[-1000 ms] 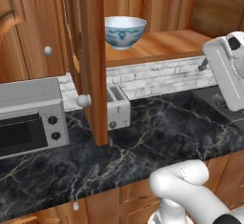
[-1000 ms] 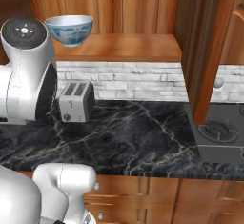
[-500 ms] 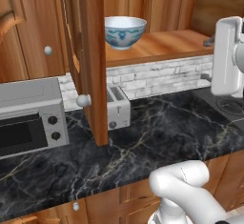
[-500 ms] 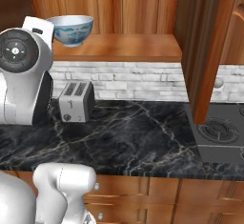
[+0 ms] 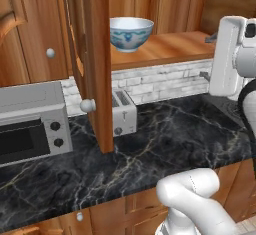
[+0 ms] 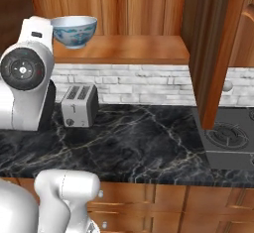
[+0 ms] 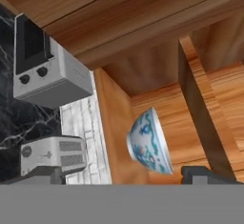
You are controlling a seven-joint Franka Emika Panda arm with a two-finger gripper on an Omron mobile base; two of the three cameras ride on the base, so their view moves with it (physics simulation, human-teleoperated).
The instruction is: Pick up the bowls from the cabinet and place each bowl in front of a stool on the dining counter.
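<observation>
Facing the blue-patterned bowl (image 7: 149,142) on the cabinet (image 5: 165,49) shelf, rolled sideways, fingers (image 7: 202,174) spread empty.

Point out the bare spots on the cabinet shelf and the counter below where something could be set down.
Shelf: bare board from the bowl across to the open door. Counter: a wide bare stretch between the toaster and the stove burner. It is crowded at the other end, where the toaster oven, the other door's edge and the toaster stand close together.

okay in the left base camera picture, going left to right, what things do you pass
toaster oven → open cabinet door → toaster → blue-patterned bowl on the shelf → the robot's white arm.
</observation>
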